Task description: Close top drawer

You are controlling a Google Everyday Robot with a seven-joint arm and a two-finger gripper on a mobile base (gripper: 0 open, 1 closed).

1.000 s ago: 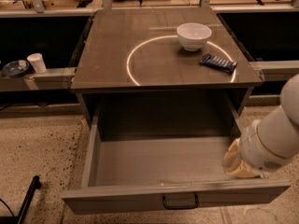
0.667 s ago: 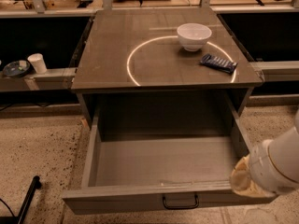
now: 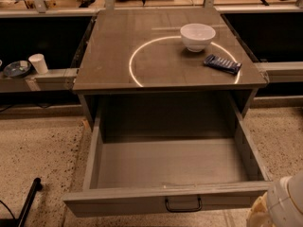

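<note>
Grey cabinet (image 3: 170,65) mid-frame. Top drawer (image 3: 161,200) pulled out toward bottom edge, long axis left-right, handle (image 3: 183,205) facing viewer. White arm (image 3: 289,197) low in bottom-right corner, gripper (image 3: 259,215) just beside drawer front's right end; grip state cannot tell. Bowl (image 3: 197,36), blue packet (image 3: 222,64) on cabinet top.

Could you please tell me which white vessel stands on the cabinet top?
The white bowl, near the blue packet; the white cup stands on the left ledge instead. The gripper sits lower right, beside the top drawer front.
</note>
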